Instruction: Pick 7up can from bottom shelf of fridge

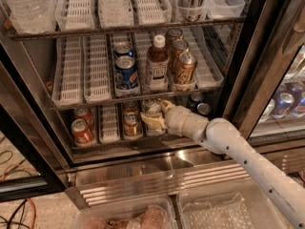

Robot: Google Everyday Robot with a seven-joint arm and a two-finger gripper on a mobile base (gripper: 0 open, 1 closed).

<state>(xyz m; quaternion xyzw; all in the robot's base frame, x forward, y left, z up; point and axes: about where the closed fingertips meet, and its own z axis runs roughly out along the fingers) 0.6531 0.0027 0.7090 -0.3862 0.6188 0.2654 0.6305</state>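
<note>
The 7up can (151,107), with a silvery top and pale green body, is above a middle lane of the bottom shelf (109,124) of the fridge (157,176). My gripper (157,114) reaches into that shelf from the right on a white arm. It is closed on the can, with one finger (166,105) to the right of the can and the other (149,122) in front of it, low. The can is held up off the shelf.
Red cans (82,130) stand to the left, orange cans (132,124) beside the 7up can, and dark blue cans (204,109) to the right. The rack above holds Pepsi cans (126,73), a brown bottle (156,63) and orange-brown cans (184,68). A dark door frame (257,56) stands right. Plastic bins (219,209) lie below.
</note>
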